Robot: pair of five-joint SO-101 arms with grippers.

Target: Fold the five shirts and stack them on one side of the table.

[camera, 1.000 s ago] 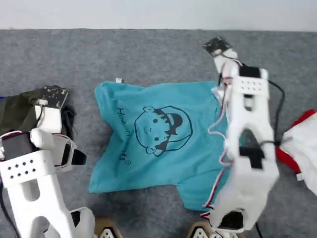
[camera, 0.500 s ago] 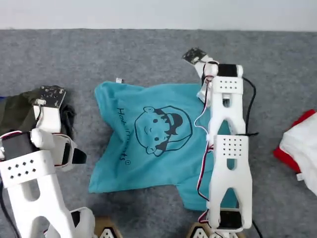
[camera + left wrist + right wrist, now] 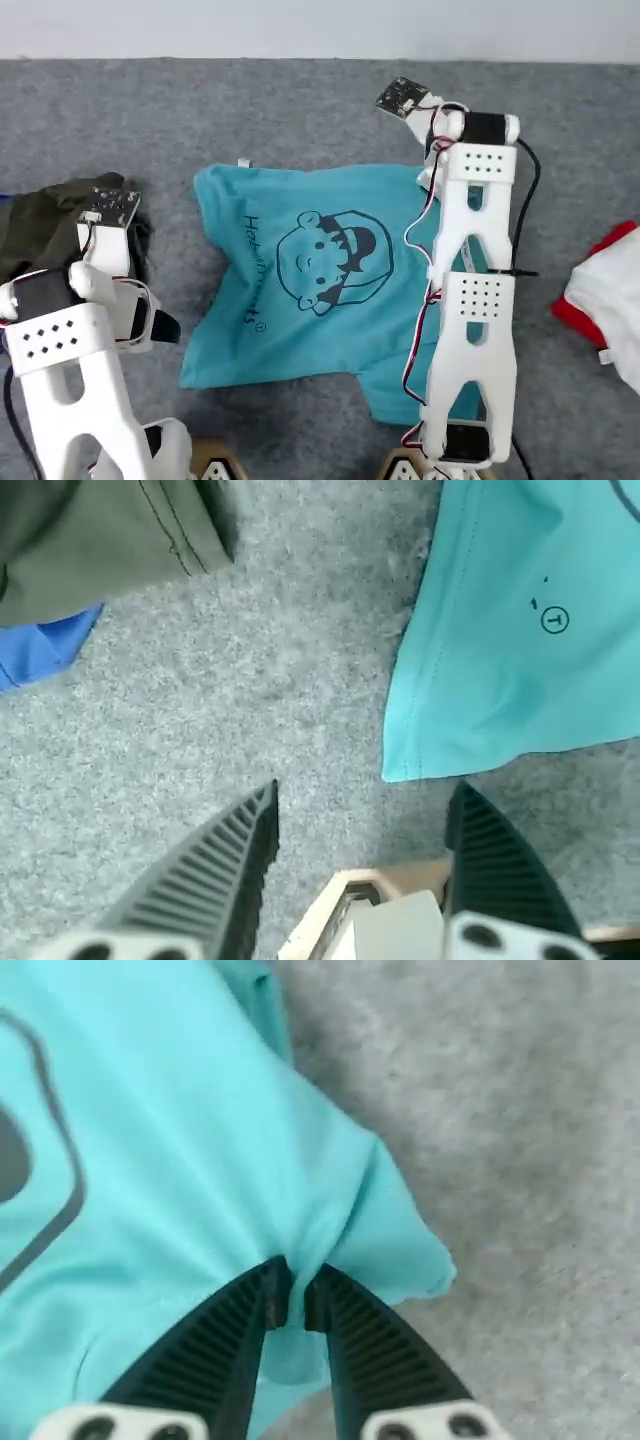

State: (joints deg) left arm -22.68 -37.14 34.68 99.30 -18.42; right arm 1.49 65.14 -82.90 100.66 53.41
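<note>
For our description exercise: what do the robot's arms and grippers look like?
Both the left arm and right arm are white, blocky shells with grids of small holes and black motors at the joints. Red, white and black cables run along the right arm. Each wrist carries a small dark circuit board. The left gripper and right gripper have black, ribbed, tapering fingers.

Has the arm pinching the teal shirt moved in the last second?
Yes. The right gripper, shut on the teal shirt, swung away from the red-and-white shirt.
</note>
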